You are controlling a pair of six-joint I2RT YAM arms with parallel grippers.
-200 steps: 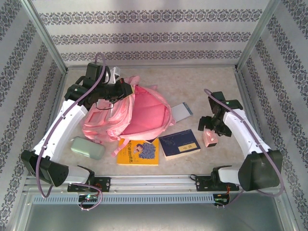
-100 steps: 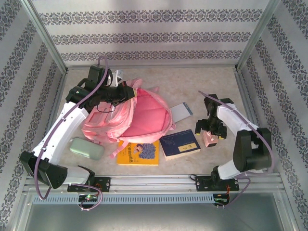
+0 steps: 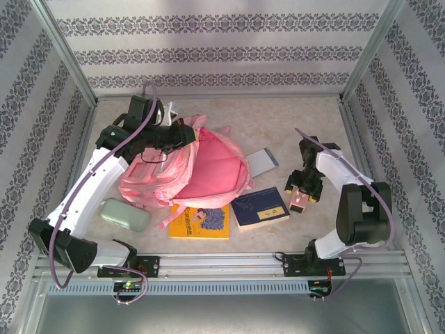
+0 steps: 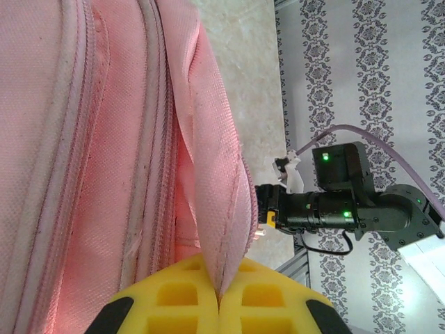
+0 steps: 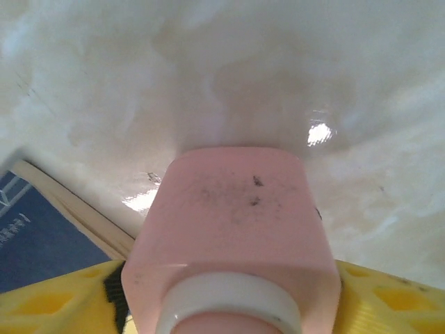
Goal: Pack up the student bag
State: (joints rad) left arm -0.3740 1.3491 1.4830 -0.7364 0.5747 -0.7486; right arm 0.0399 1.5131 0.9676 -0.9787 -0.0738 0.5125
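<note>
The pink bottle point(image 5: 229, 223), straddled by right gripper point(image 5: 229, 296) (clamping indiscernible), is best seized squarely; student bag point(image 4: 104, 139) flap pinched by left gripper point(image 4: 219, 296).

A pink bottle point(image 3: 300, 202) with a white collar sits between the fingers of the right gripper point(image 3: 301, 197), and both fingers seem to touch its sides. Just left of that gripper a dark blue book point(image 3: 259, 207) lies flat on the pale marbled tabletop point(image 3: 292, 118). A yellow book point(image 3: 200, 220) lies farther off on the same side. A grey striped notebook point(image 3: 262, 162) lies near the gripper, to its left and beyond it. A teal pouch point(image 3: 126, 214) rests to the left of the left gripper point(image 3: 189, 136), well apart from it and closer to the front edge. Patterned wallpaper point(image 3: 222, 52) lines the surrounding walls.
</note>
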